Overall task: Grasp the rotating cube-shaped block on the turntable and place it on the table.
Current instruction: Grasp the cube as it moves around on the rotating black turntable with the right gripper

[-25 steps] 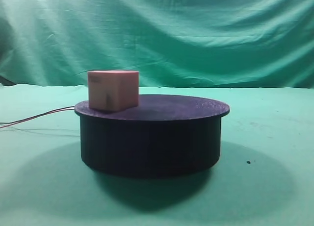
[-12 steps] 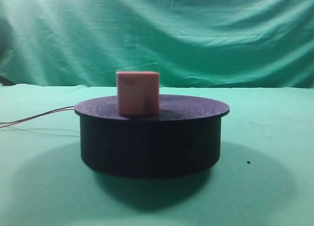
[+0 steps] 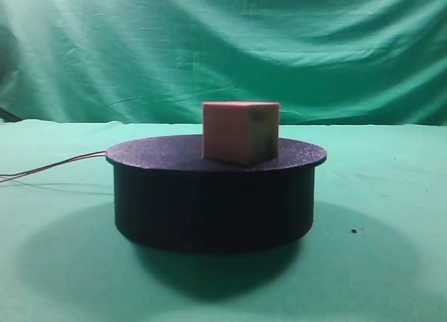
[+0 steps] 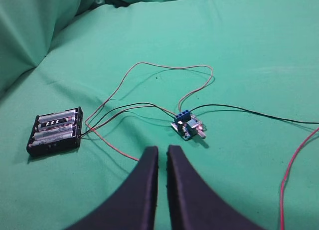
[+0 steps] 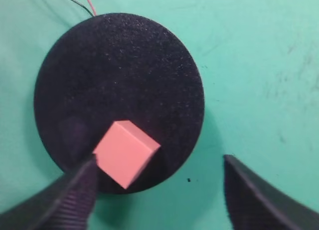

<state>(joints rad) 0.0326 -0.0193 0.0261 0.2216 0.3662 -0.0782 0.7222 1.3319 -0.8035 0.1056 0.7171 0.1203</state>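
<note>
Right pincer (image 5: 158, 190) jaws spread wide — left pincer (image 4: 162, 155) nearly closed.

draped green backdrop (image 3: 223, 49), seemingly lit from above

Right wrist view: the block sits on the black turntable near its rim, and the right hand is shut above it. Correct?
Not quite. The right hand is open, its fingers spread wide, as the right wrist view shows. The block does sit on the black turntable near its rim.
</note>
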